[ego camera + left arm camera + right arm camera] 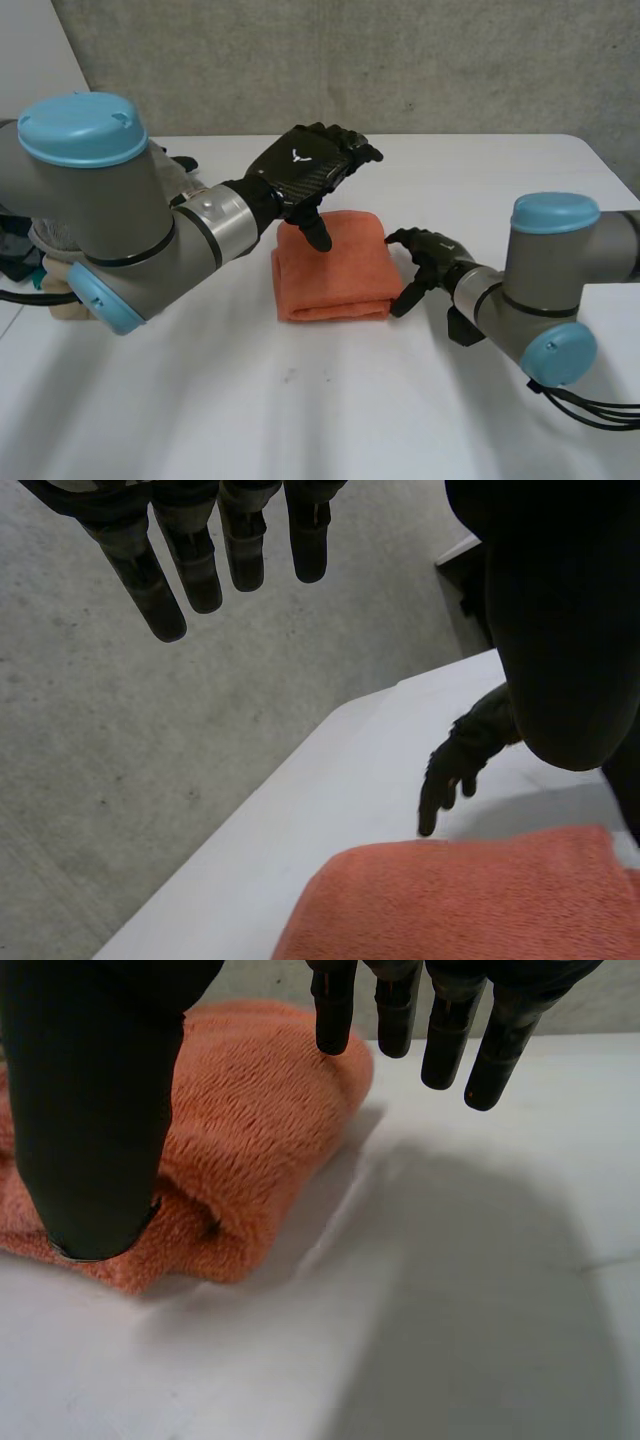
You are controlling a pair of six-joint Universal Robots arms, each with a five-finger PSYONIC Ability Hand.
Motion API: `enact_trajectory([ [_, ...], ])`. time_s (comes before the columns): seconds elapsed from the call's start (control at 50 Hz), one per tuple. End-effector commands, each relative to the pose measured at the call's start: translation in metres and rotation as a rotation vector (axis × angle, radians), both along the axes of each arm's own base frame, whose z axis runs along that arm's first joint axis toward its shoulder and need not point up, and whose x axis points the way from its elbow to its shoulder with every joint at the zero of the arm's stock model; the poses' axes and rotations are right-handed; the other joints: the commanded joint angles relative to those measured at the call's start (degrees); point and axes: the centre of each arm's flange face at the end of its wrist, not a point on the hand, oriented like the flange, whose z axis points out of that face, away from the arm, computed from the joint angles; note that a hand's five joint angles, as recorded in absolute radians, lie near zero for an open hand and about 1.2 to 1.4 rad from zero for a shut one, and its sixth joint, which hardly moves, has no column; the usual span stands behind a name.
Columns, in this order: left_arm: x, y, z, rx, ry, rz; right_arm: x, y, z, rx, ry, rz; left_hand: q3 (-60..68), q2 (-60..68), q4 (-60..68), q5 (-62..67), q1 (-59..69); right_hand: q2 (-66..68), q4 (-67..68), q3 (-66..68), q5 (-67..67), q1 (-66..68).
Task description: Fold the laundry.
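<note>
towel: orange towel (335,265) lies folded into a thick pad at the middle of the table (300,410), with stacked layers showing along its near edge.
key relation: the towel sits between my two hands. it is below and just nearer than the left hand (300,170), and directly to the left of the right hand (430,258).
long axis: the pad looks close to square. i judge it runs slightly longer from the near edge to the far edge, but i cannot be sure.
left hand: it hovers above the far left part of the towel, fingers straight and spread, thumb pointing down at the cloth, holding nothing.
right hand: it is low at the towel's right edge, fingers apart and relaxed, grasping nothing. the thumb is at the near right corner, and i cannot tell whether it touches.
nearer hand: the right, by my reading, since it is down at cloth level while the left hangs above.
surface: white, smooth and bare around the towel on the near and right sides.
room: a grey wall (420,60) stands behind the table's far edge.
stage: i judge the fold is done.
</note>
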Motion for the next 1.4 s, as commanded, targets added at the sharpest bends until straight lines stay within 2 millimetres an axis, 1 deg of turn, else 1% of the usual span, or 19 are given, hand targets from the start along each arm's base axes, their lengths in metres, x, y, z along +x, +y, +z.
enact_trajectory([
  [0.02,0.001,0.003,-0.002,0.005,-0.010,0.006,0.023,-0.002,-0.013,-0.051,-0.020,0.035,0.85,0.71,0.63,1.28,0.72,1.72,0.95,2.20,0.71,3.84],
  [0.28,0.001,0.003,0.000,-0.003,-0.008,0.008,0.041,-0.007,-0.022,-0.020,-0.102,0.033,1.19,1.05,0.96,1.62,1.05,18.68,17.92,19.17,17.67,20.81],
  [0.3,0.001,0.003,0.000,-0.003,-0.008,0.006,0.042,-0.008,-0.023,-0.021,-0.101,0.033,1.19,1.05,0.96,1.62,1.05,23.54,22.78,24.03,22.53,25.67],
  [0.32,0.001,0.003,0.000,-0.004,-0.007,0.006,0.043,-0.010,-0.025,-0.020,-0.104,0.032,1.19,1.05,0.96,1.62,1.05,39.91,39.15,40.40,38.90,42.03],
  [0.34,0.001,0.003,0.000,-0.003,-0.008,0.008,0.044,-0.011,-0.024,-0.024,-0.107,0.030,1.19,1.05,0.96,1.62,1.05,48.40,47.64,48.89,47.39,50.52],
  [0.4,0.001,0.002,0.000,-0.005,-0.007,0.008,0.046,-0.015,-0.021,-0.035,-0.119,0.029,1.19,1.05,0.96,1.62,1.05,67.38,66.62,67.87,66.37,69.51],
  [0.54,0.001,0.001,0.002,-0.011,0.000,0.009,0.043,-0.038,-0.006,-0.106,-0.144,-0.027,1.19,1.05,0.96,1.62,1.05,67.43,66.67,67.92,66.42,69.56],
  [0.6,0.001,0.000,0.004,-0.017,0.004,0.011,0.015,-0.075,0.005,-0.169,-0.142,-0.158,1.19,1.05,0.96,1.62,1.05,67.43,66.67,67.92,66.42,69.56],
  [0.62,0.001,0.000,0.003,-0.016,0.003,0.011,-0.011,-0.100,0.008,-0.201,-0.130,-0.240,1.19,1.05,0.96,1.62,1.05,67.43,66.67,67.92,66.42,69.56],
  [0.7,0.001,-0.001,0.005,-0.024,0.008,0.013,-0.062,-0.148,0.016,-0.284,-0.100,-0.374,1.19,1.05,0.96,1.62,1.05,67.43,66.67,67.92,66.42,69.56],
  [0.76,0.000,-0.003,0.009,-0.038,0.016,0.014,-0.083,-0.168,0.020,-0.336,-0.068,-0.420,1.19,1.05,0.96,1.62,1.05,67.43,66.67,67.92,66.42,69.56],
  [0.82,-0.001,-0.006,0.012,-0.050,0.023,0.017,-0.129,-0.201,0.029,-0.429,-0.006,-0.529,1.19,1.05,0.96,1.62,1.05,67.43,66.67,67.92,66.42,69.56],
  [0.9,-0.004,-0.007,0.014,-0.057,0.029,0.016,-0.159,-0.224,0.034,-0.514,0.053,-0.586,1.19,1.05,0.96,1.62,1.05,67.43,66.67,67.92,66.42,69.56],
  [0.98,-0.007,-0.006,0.011,-0.053,0.027,0.010,-0.192,-0.239,0.030,-0.551,0.124,-0.634,1.19,1.05,0.96,1.62,1.05,67.43,66.67,67.92,66.42,69.56],
  [1.08,-0.009,-0.004,0.007,-0.045,0.022,0.002,-0.217,-0.247,0.022,-0.566,0.199,-0.660,1.19,1.05,0.96,1.62,1.05,67.43,66.67,67.92,66.42,69.56],
  [1.14,-0.010,-0.005,0.004,-0.041,0.018,0.002,-0.228,-0.248,0.016,-0.550,0.231,-0.663,1.19,1.05,0.96,1.62,1.05,67.43,66.67,67.92,66.42,69.56],
  [1.26,-0.010,-0.006,-0.001,-0.031,0.011,0.002,-0.230,-0.247,0.017,-0.533,0.233,-0.636,1.19,1.05,0.96,1.62,1.05,67.43,66.67,67.92,66.42,69.56],
  [1.3,-0.010,-0.005,-0.001,-0.029,0.011,0.002,-0.231,-0.247,0.017,-0.530,0.245,-0.631,1.19,1.05,0.96,1.62,1.05,2.02,1.25,2.50,1.01,4.14],
  [1.4,-0.010,-0.004,-0.003,-0.020,0.006,0.003,-0.237,-0.247,0.014,-0.539,0.331,-0.631,1.19,1.05,0.96,1.62,1.05,-2.57,-3.33,-2.08,-3.58,-0.44],
])
